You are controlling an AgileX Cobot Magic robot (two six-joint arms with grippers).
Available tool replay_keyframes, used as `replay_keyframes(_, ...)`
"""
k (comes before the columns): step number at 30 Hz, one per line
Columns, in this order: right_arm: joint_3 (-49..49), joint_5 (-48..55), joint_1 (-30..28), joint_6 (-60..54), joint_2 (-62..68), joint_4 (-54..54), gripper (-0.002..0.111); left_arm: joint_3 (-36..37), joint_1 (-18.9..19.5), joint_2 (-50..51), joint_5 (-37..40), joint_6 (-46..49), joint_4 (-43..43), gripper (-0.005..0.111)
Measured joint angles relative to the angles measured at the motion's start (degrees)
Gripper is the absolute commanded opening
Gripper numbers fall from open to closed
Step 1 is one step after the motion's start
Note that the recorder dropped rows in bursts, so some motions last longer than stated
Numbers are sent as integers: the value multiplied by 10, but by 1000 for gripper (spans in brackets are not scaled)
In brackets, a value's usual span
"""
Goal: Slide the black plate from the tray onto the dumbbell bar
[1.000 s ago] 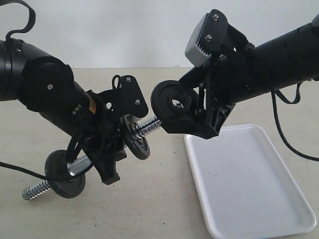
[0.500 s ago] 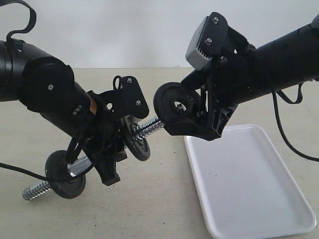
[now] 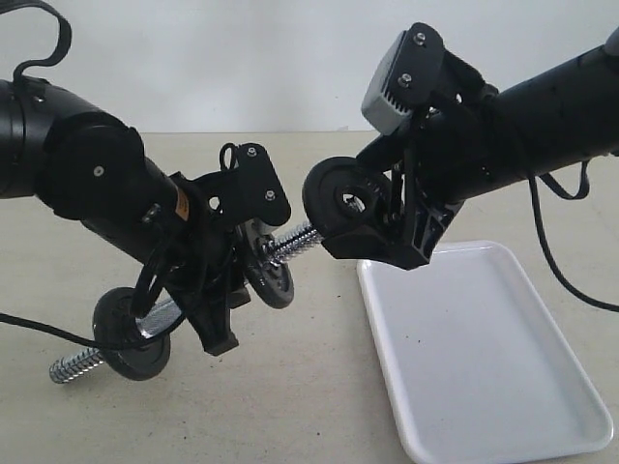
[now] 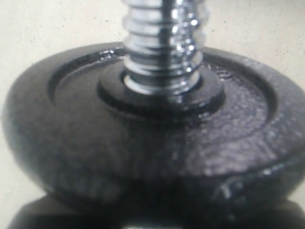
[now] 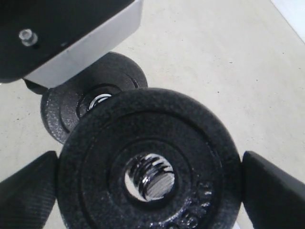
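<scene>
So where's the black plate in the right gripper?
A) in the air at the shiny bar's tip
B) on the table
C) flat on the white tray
A: the right gripper holds the black plate aloft, with the dumbbell bar showing its threaded tip in the hole.

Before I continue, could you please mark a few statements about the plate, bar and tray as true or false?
1. The right claw grips the black plate by its rim. True.
2. The black plate lies in the tray. False: it is held in the air, off the tray.
3. The dumbbell bar rests on the table. False: the left claw holds it tilted in the air.
4. The bar's threaded tip shows through the plate's hole. True.
</scene>
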Motion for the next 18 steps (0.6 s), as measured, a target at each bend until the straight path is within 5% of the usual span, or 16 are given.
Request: replay_keyframes(18,0,-29,0,-4,-1,18,0,4,0,1,-36,-26,2,4)
